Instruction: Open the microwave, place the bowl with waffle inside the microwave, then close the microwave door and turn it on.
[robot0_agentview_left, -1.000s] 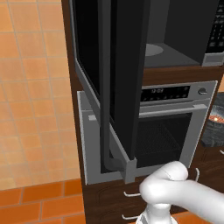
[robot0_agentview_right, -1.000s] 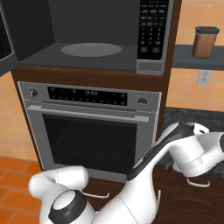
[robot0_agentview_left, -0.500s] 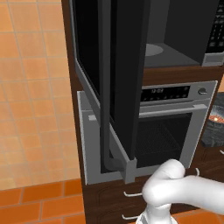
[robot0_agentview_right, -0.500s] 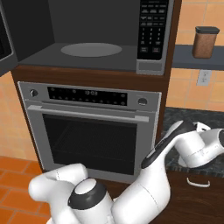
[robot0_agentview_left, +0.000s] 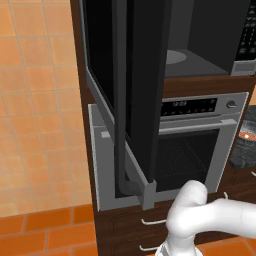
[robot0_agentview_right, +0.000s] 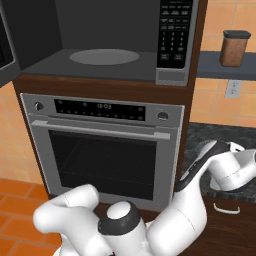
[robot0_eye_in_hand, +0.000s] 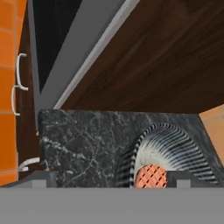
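Observation:
The microwave (robot0_agentview_right: 115, 45) stands open, showing its grey cavity with a round turntable (robot0_agentview_right: 104, 56) and the button panel (robot0_agentview_right: 173, 35) at the right. The microwave door (robot0_agentview_left: 145, 95), black glass with a dark vertical handle (robot0_agentview_left: 120, 100), is swung out to the left. A ribbed bowl (robot0_eye_in_hand: 164, 151) with an orange waffle (robot0_eye_in_hand: 151, 176) in it sits on the dark marble counter (robot0_eye_in_hand: 78, 144), right of the oven; the bowl (robot0_agentview_left: 247, 141) also peeks in at the left base view's right edge. My gripper (robot0_eye_in_hand: 113, 180) hovers open close to the bowl, fingertips (robot0_eye_in_hand: 43, 178) wide apart, holding nothing.
The steel oven (robot0_agentview_right: 105, 150) with display strip sits under the microwave. A brown jar (robot0_agentview_right: 234, 47) stands on a shelf at the right. White drawer handles (robot0_eye_in_hand: 19, 72) line the cabinet below. The open door juts out over the orange floor (robot0_agentview_left: 45, 230).
The arm's lower links have swung round and the hand has shifted slightly to the right over the counter. Microwave and door are unchanged.

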